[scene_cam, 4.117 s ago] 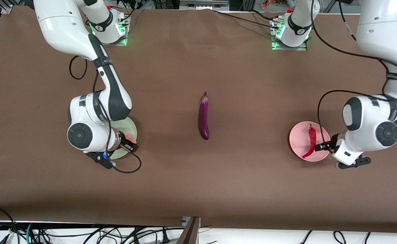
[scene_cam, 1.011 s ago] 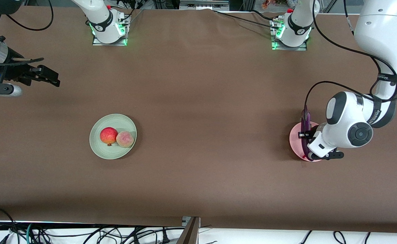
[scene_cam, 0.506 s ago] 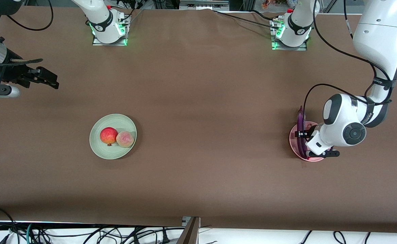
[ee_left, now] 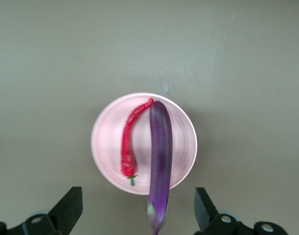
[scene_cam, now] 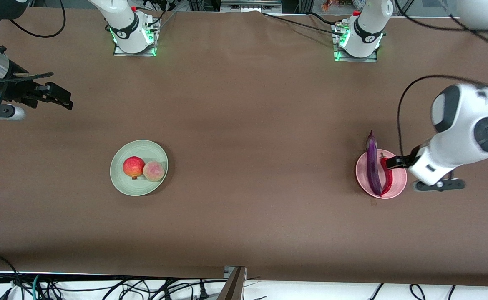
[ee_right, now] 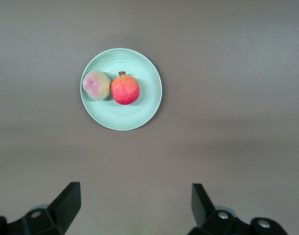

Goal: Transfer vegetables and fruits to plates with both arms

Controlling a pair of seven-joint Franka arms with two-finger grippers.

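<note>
The purple eggplant (scene_cam: pixel 372 166) lies on the pink plate (scene_cam: pixel 363 175) beside the red chili pepper (scene_cam: pixel 388 178); its calyx end sticks out over the rim. My left gripper (scene_cam: pixel 392 162) is open and empty, up over the plate's edge. The left wrist view shows the eggplant (ee_left: pixel 160 156), the chili (ee_left: pixel 127 144) and the pink plate (ee_left: pixel 108 142) below the open left gripper (ee_left: pixel 138 208). The pomegranate (scene_cam: pixel 133 166) and the peach (scene_cam: pixel 153 171) sit on the green plate (scene_cam: pixel 137 188). My right gripper (scene_cam: pixel 62 99) waits, open, raised at the right arm's end of the table.
The right wrist view shows the green plate (ee_right: pixel 139 110) with the peach (ee_right: pixel 96 84) and the pomegranate (ee_right: pixel 125 90), and bare brown table around it. The two arm bases (scene_cam: pixel 133 31) stand along the table edge farthest from the front camera.
My left gripper has let go of the eggplant, which now lies on the pink plate beside the chili. The left arm has risen and drawn back toward its end of the table. The right arm is still.
</note>
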